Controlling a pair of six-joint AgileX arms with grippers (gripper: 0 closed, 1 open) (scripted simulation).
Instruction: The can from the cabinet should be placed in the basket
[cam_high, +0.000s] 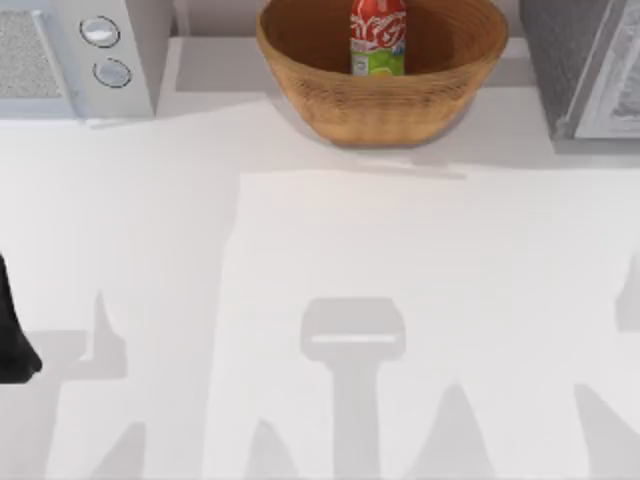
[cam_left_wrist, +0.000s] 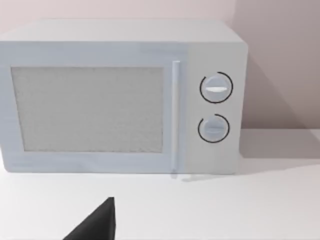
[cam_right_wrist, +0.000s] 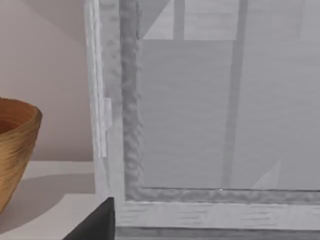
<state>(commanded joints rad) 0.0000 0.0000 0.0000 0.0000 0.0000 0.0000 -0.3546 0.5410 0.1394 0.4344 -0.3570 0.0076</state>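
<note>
From above, the can (cam_high: 378, 38) stands upright inside the basket (cam_high: 300, 75), which sits at the far middle of the white counter (cam_high: 320, 260). A white microwave (cam_high: 140, 60) with two round knobs stands in the far left corner, well apart from the basket, and the cabinet (cam_high: 560, 60) stands in the far right corner, its pale framed door panel toward the right edge. A dark part of the left arm (cam_high: 12, 340) shows at the left edge of the counter, near the front; I cannot tell how its tool stands. In the left wrist view, the microwave (cam_left_wrist: 120, 100) faces the camera on the counter (cam_left_wrist: 210, 210), door handle and both knobs plain to see, and a black tip of the left tool (cam_left_wrist: 97, 225) juts in close to the lens. In the right wrist view, the cabinet (cam_right_wrist: 210, 125) looms close with its light frame, the basket (cam_right_wrist: 15, 145) lies beside it on the counter (cam_right_wrist: 55, 200), and a black tip of the right tool (cam_right_wrist: 97, 225) shows, its opening impossible to tell.
</note>
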